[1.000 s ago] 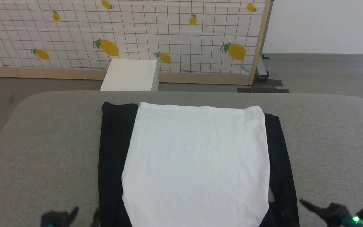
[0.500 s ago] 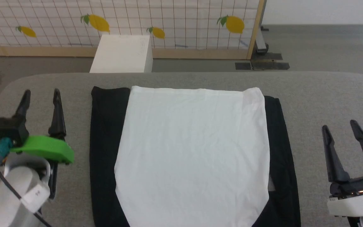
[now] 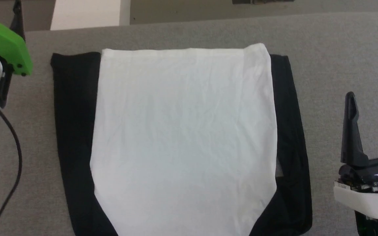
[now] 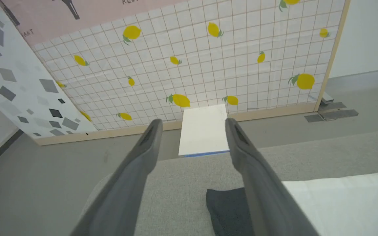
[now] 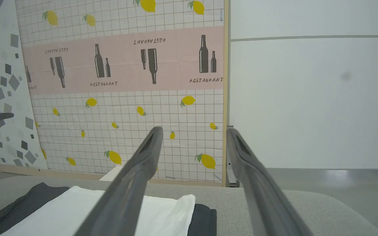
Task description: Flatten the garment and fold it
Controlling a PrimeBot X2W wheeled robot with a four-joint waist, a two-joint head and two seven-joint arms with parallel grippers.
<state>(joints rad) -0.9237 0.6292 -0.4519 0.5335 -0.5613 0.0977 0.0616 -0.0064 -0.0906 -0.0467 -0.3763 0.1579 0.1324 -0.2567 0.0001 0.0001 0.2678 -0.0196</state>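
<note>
The garment (image 3: 182, 137) lies flat on the grey table (image 3: 333, 42), with its white body in the middle and a black sleeve (image 3: 72, 124) folded down each long side. My left gripper (image 4: 193, 122) hovers open and empty above the table's far left corner, just left of the sleeve's end (image 4: 228, 209). Its green wrist cover (image 3: 2, 41) shows at the upper left. My right gripper (image 3: 368, 93) stands open and empty to the right of the garment, clear of the cloth, fingers pointing away from me. From the right wrist, the white body (image 5: 94, 209) lies low on the left.
A white box (image 4: 203, 129) stands on the floor just beyond the table's far edge. Behind it runs a lemon-print screen (image 4: 208, 65) on a wooden frame. A black cable (image 3: 15, 157) hangs from my left arm over the table's left side.
The head camera has tilted down onto the table. Both grippers have risen from the bottom edge to either side of the garment, staying open. The garment itself has not moved.
</note>
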